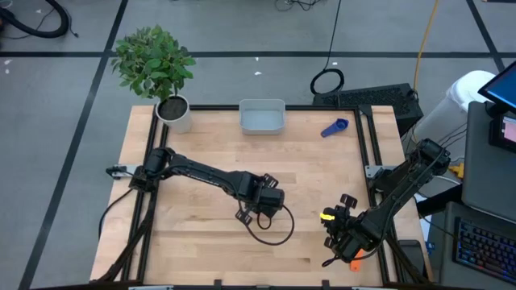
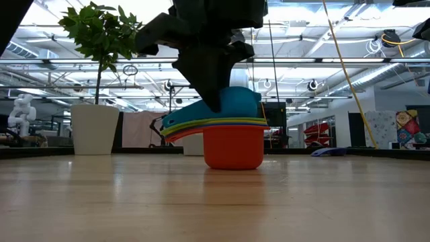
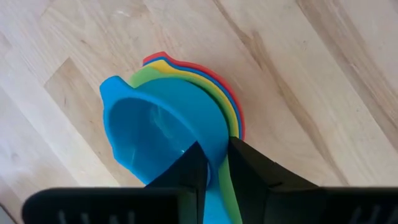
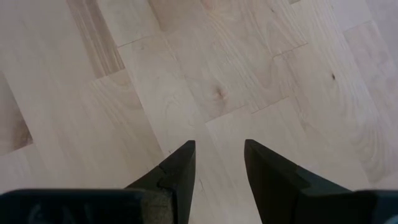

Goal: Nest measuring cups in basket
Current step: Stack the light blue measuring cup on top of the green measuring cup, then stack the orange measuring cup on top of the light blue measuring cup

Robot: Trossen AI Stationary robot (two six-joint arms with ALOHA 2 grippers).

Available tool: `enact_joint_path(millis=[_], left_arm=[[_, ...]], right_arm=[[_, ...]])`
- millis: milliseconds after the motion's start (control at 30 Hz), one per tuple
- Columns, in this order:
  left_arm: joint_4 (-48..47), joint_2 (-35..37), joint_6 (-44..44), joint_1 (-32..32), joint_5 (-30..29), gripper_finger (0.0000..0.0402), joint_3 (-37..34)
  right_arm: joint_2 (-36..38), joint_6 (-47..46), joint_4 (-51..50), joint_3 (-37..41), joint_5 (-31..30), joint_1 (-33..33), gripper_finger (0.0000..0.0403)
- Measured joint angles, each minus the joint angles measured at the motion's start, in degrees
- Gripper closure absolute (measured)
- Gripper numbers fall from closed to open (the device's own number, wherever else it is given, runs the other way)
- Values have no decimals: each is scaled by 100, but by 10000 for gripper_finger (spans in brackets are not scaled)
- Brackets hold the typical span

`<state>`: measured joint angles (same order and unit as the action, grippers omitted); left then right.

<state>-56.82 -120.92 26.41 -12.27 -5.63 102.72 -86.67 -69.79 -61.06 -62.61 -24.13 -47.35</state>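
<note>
Fingers of the left gripper (image 3: 214, 163) are part open around the light blue cup (image 3: 163, 134) rim atop the nested stack (image 2: 225, 131); right gripper (image 4: 219, 163) open, idle. Light, stiff, slick plastic: grip rim or handle.

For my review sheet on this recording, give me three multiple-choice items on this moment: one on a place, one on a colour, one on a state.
1. Where does the nested stack of cups stand?
A. in the basket
B. on the table, under the left pincer
C. beside the plant pot

2. What colour is the stack's top cup?
A. light blue
B. orange
C. yellow

3. How is the right pincer?
A. shut on a cup
B. shut on the basket's rim
C. open over bare wood, holding nothing

Answers:
1 B: the left pincer is at the stack on the table, far from the basket.
2 A: the left wrist view shows it.
3 C: its fingers stand apart over bare wood.
</note>
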Motion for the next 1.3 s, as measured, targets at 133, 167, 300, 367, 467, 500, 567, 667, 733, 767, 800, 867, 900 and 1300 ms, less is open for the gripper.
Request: enact_joint_path(millis=[133, 167, 300, 367, 467, 500, 567, 667, 733, 767, 800, 867, 900, 1300], left_arm=[[-28, 0, -23, 0, 0, 331, 0], [-33, 0, -23, 0, 0, 327, 0], [-32, 0, -25, 0, -16, 309, -2], [-31, 1, -38, 2, -53, 297, -2], [-31, 2, -87, 10, -140, 279, -2], [-34, 2, -106, 15, -187, 274, -2], [-66, 2, -129, 17, -298, 264, -2], [-233, 70, -150, 17, -565, 255, -9], [-389, 114, -235, 17, -766, 253, 33], [-562, 138, -314, 17, -816, 253, 83], [-723, 147, -403, 17, -826, 254, 163], [-924, 166, -593, 10, -838, 257, 397], [-1092, 188, -703, -11, -842, 260, 530], [-2313, 477, -1694, -649, -1105, 298, 1397]], right_arm=[[0, 16, 0, 0, 3, 0, 271], [0, 16, 0, 2, 3, 0, 271], [0, 18, 4, 2, 7, -1, 271], [0, 19, 17, 2, 8, 0, 271], [0, 19, 24, 4, 10, 0, 271], [0, 21, 22, 4, 10, 0, 271], [0, 41, 22, 4, 15, 0, 271], [-1, 105, 21, 4, 58, 0, 271], [0, 180, 4, 4, 246, 0, 271], [0, 237, -22, 7, 381, 0, 271], [0, 305, -52, 15, 542, 0, 271], [0, 447, -44, 85, 978, 0, 271], [0, 540, -45, 141, 1217, 0, 271], [181, 1394, 7, 416, 2578, -355, 271]])
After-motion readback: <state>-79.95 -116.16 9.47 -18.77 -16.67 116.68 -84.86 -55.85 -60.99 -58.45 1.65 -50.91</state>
